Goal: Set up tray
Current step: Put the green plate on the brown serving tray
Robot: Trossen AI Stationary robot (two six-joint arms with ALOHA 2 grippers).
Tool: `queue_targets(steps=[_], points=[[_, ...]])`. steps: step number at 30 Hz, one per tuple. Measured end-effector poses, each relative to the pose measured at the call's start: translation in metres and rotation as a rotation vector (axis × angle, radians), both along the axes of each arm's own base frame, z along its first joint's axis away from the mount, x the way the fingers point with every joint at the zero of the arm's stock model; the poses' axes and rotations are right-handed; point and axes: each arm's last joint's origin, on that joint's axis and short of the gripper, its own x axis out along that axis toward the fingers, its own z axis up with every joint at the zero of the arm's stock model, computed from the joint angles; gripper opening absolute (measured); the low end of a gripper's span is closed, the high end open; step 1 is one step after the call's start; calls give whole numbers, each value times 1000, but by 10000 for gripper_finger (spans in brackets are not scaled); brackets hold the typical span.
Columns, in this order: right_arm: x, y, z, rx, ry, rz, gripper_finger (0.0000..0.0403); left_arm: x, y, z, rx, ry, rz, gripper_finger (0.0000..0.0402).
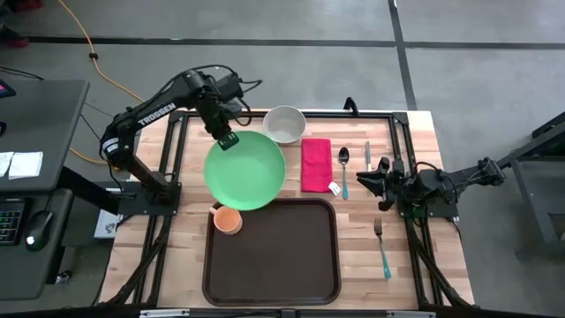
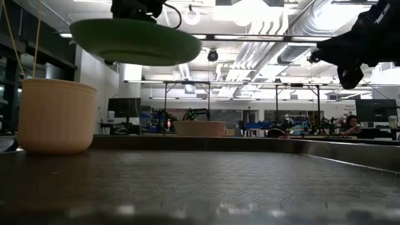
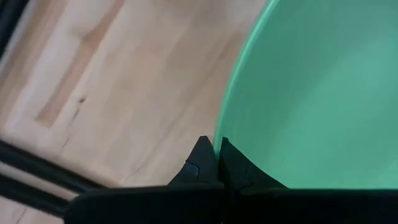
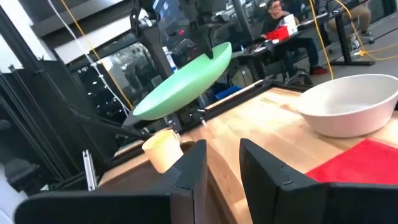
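Observation:
The dark brown tray [image 1: 274, 256] lies on the wooden table at its near middle. In the low view, the tray's surface [image 2: 200, 181] fills the foreground. A round green plate [image 1: 247, 172] hangs in the air over the tray's far left corner, with my left gripper [image 1: 228, 140] shut on its rim. The low view shows the plate [image 2: 134, 40] well above an orange cup [image 1: 228, 219], which stands by the tray's far left corner. My right gripper [image 1: 366, 181] waits at the table's right, open, with nothing between its fingers [image 4: 193, 168]. My left gripper pinches the green plate's rim [image 3: 219, 134] between its two fingers, at the plate's far left edge. The fingers [image 3: 200, 158] come from above, pointing down, one inside the rim and one outside. The plate is lifted clear of the table and stays nearly level.
A white bowl [image 1: 284, 124] stands at the far middle, with a red napkin [image 1: 316, 164] to its right. A spoon [image 1: 343, 168] and a knife [image 1: 367, 155] lie right of the napkin. A fork [image 1: 381, 247] lies right of the tray. A black metal frame [image 1: 177, 150] borders the table.

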Motion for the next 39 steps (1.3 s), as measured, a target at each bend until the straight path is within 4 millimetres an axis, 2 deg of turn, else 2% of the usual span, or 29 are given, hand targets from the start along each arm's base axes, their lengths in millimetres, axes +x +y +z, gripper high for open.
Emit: queue_targets(steps=[4, 10, 17, 30, 39], points=[[0, 0, 0, -19, 6, 6, 74, 8, -10, 1, -14, -22, -23, 14], [0, 0, 0, -19, 8, 6, 74, 15, -24, 14, -4, -77, -53, 14], [0, 0, 0, -19, 9, 6, 74, 16, -28, 26, 25, -106, -45, 14], [0, 0, 0, -19, 9, 6, 74, 21, -39, 26, 17, -115, -72, 14], [0, 0, 0, -20, 10, 6, 74, 38, -64, 24, 4, -140, -125, 14]])
